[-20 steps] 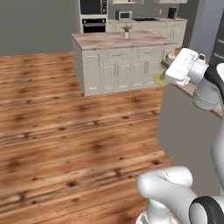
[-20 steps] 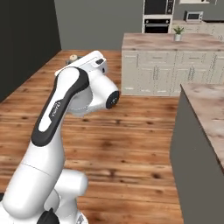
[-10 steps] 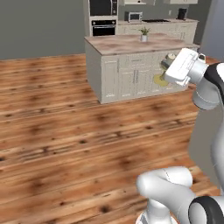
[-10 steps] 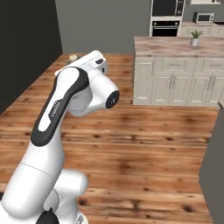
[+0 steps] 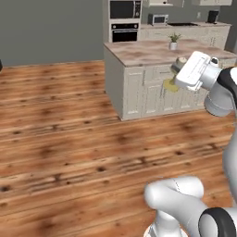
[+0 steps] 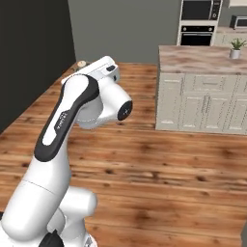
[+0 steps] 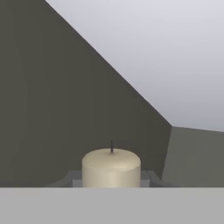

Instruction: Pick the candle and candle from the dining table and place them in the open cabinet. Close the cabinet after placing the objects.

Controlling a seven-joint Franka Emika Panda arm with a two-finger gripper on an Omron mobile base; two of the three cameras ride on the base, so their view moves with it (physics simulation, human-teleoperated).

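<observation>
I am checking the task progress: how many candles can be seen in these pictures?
1. A short cream candle sits in the claw, seen close in the hand view. A second one may be out of sight.

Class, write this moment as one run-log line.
claw: shut on candle | arm: raised | floor: wood | island: ahead | cabinet: unseen

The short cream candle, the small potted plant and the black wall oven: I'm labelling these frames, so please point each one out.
Short cream candle (image 7: 111, 168), hand view: front of its wax body.
Small potted plant (image 5: 173, 41), left base view: its white pot and leaves.
Black wall oven (image 6: 197, 34), right base view: lower oven door.
</observation>
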